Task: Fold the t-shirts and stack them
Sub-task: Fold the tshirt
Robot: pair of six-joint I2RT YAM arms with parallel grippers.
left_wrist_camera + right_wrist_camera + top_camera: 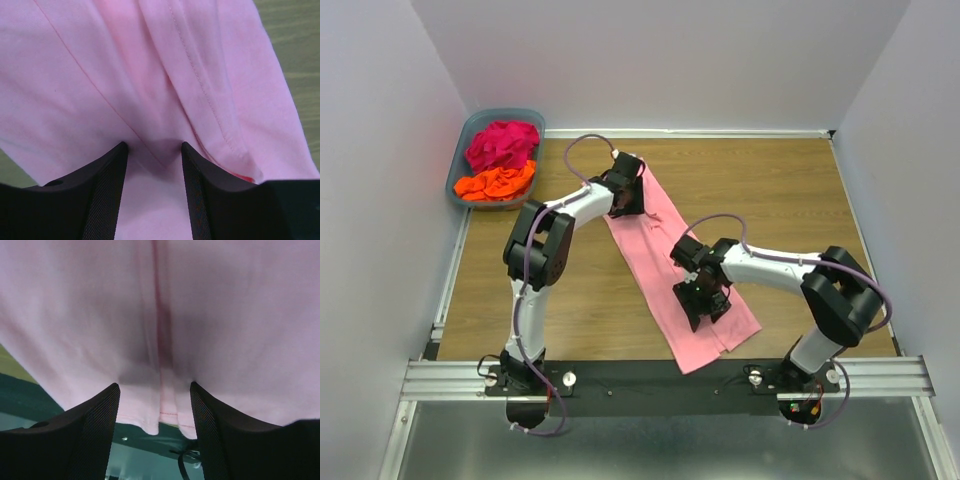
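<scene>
Light pink cotton t-shirt [655,262]: lies flat on the wooden desk [780,200] as a long narrow strip, running slantwise from the far left towards the near edge
Left claw [154,147]: down on the far end of the strip, fingers roughly half apart with a seamed layer of pink cloth between them; no closed pinch shows
Right claw [155,386]: down on the near part of the strip close to the hem, fingers likewise half apart astride a lengthwise crease; nothing is visibly gripped
Grey-blue plastic basket [470,128]: at the far left corner, holding a crumpled magenta t-shirt [503,143] and a crumpled orange t-shirt [497,184]
Done so far: the pink shirt looks narrowed lengthwise, judging by its layered edges
Left to do: the crosswise folds on the pink shirt, then both basket shirts, then the stack; none is started, so this is an early stage
</scene>
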